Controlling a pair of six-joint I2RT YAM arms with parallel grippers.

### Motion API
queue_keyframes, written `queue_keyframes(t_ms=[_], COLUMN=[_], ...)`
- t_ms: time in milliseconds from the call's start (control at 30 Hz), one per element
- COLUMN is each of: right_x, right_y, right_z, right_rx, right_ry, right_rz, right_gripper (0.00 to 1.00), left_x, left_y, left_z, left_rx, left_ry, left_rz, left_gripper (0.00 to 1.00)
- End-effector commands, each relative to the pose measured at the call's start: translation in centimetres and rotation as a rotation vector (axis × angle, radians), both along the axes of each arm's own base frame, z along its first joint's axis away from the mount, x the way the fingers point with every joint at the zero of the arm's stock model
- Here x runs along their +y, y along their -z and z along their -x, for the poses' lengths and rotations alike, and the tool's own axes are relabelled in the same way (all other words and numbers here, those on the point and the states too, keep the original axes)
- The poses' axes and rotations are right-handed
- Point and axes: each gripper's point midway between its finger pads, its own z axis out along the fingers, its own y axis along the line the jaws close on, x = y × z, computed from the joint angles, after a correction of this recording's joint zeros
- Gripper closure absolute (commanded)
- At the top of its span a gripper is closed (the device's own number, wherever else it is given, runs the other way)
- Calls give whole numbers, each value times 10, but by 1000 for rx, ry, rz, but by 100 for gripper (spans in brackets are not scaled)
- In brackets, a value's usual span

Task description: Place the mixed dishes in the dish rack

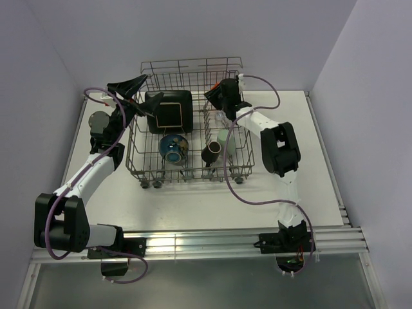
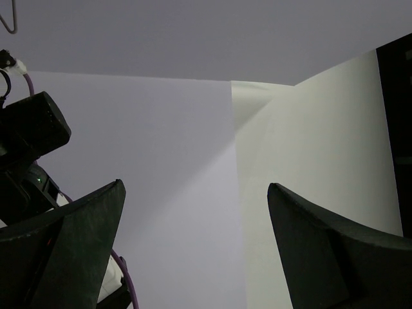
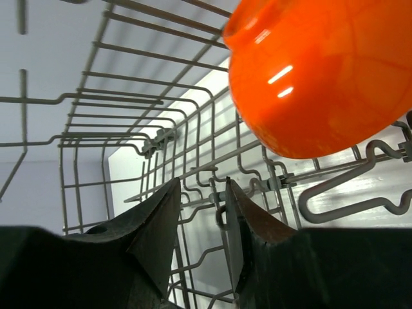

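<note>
Orange and shiny, the small orange bowl [image 3: 322, 77] sat very close to the right wrist camera, above and beside the right gripper [image 3: 203, 190]. It was among the wires of the dish rack [image 3: 129, 109], in its back right part. The gripper's fingers [image 3: 154, 219] stood a little apart with only wire behind the gap, so it pinched nothing. I judged the bowl was meant to lean on the tines there, though I could not see what carried it. The black square plate [image 1: 168, 111] stood on edge between tines, probably to drain. The blue round bowl [image 1: 174, 148], dark brown mug [image 1: 211, 153] and pale green cup [image 1: 224, 140] lay nearer the front. The left gripper [image 1: 132, 87] hovered spread wide and empty over the rack's left rim, probably to stay out of the way.
</note>
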Motion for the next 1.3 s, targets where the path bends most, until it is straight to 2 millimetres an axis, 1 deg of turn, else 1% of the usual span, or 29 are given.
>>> queue_keyframes(t_ms=[0,333,400,433,467,500,533,567,600,633,667,700,733,767,800,833,867,900,933,967,1000,1033,1067,1100,1133,1167,1200,1233,1267], right_x=[-2,-24,-28,-29,-31,-36,-39,-43,-47,-50,-52,-54,-57,-58,-61,-64,-66,-69,-75,-79,-86,-91,-100,-104,-109,-117,-122,-126,-134], right_y=[-88,-107,-125,-122,-136,-142,-148,-149,-161,-158,-160,-172,-164,-164,-176,-164,-165,-177,-164,-164,-175,-164,-179,-180,-171,-184,-184,-176,-184], right_z=[2,-8,-8,-5,-6,-4,0,3,9,16,22,32,41,49,61,71,79,92,102,111,123,134,147,156,166,179,186,198,208], right_rx=[-167,-211,-244,-222,-237,-239,-218,-217,-229,-199,-193,-208,-167,-161,-175,-136,-129,-150,-100,-89,-103,-65,-93,-94,-66,-89,-80,-45,-49], right_ry=[-14,2,0,-2,0,0,-4,-15,-16,-30,-39,-59,-75,-94,-103,-121,-130,-146,-151,-157,-162,-174,-164,-167,-178,-164,-164,-178,-164], right_rz=[-50,-6,27,53,69,116,149,201,224,254,274,299,328,360,375,404,424,456,494,518,544,571,594,611,633,654,665,682,696], right_gripper=[58,47,45,44,43,40,38,37,30,27,23,19,17,15,6,4,1,0,0,0,0,0,0,0,0,0,0,0,0], left_x=[9,6,5,3,-2,1,-1,-1,-2,-1,-6,-2,-3,-4,-5,-5,-5,-4,-4,-2,-1,-1,-3,-3,0,-8,-9,-8,-17], left_y=[-48,-47,-45,-42,-38,-43,-32,-26,-34,-32,-16,-34,-21,-3,-18,-2,5,7,22,29,35,39,44,48,54,55,58,68,84], left_z=[21,24,24,22,24,22,13,13,6,2,-2,-6,-18,-23,-26,-39,-42,-43,-50,-50,-52,-52,-50,-46,-47,-42,-36,-30,-20], left_rx=[159,156,155,165,164,146,191,173,144,144,168,118,149,185,143,189,155,202,241,214,259,266,228,266,279,234,238,275,263], left_ry=[229,236,246,254,280,279,287,308,315,322,343,335,342,352,345,350,340,339,340,331,324,318,317,325,297,308,306,289,320], left_rz=[398,369,348,333,287,254,214,117,59,5,-102,-164,-210,-299,-354,-387,-469,-503,-535,-609,-648,-686,-771,-814,-869,-943,-986,-1043,-1101], left_gripper=[1,1,1,1,1,1,1,1,1,1,1,1,1,1,1,1,1,1,1,1,1,1,1,1,1,1,1,1,1])
